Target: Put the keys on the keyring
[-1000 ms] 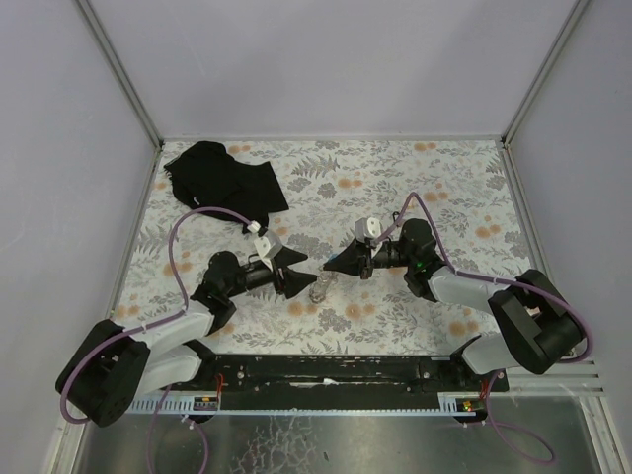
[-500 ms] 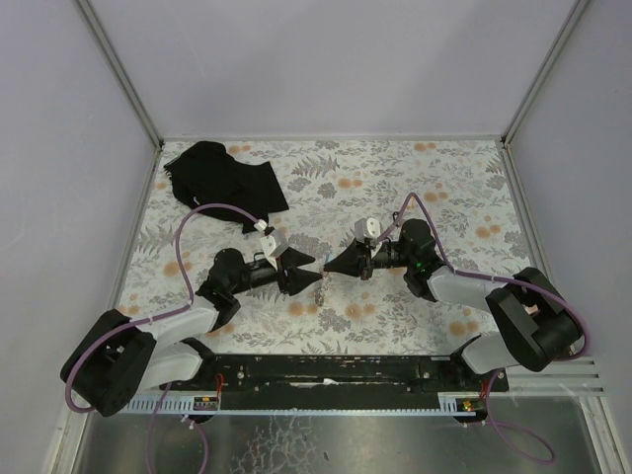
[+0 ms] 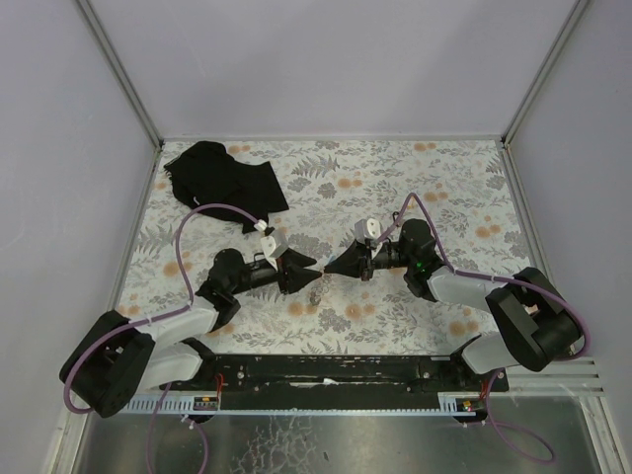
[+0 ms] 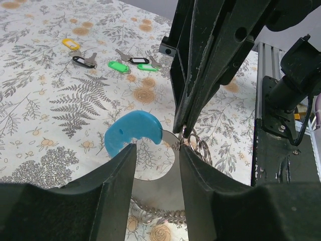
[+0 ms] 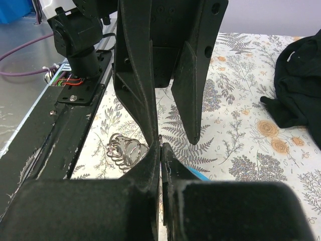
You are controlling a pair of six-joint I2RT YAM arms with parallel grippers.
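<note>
step: steadying light-blue curved plastic keyring [image 4: 131, 131] | right claw [image 4: 184, 136] was pinched shut at it | left claw [image 4: 155, 153] stood half-open astride it | tiny green-tagged keys [image 4: 118, 65] lay well apart, unthreaded | next: fine pinch on one

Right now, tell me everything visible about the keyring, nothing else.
The keyring is a bright light-blue, curved, plastic-looking tab with a small hole near one end, joined to thin grey metal loops and a short chain. The right gripper, shut, pinches the metal beside the tab; the left gripper has its fingers either side of it, apart. It is held up off the table.
</note>
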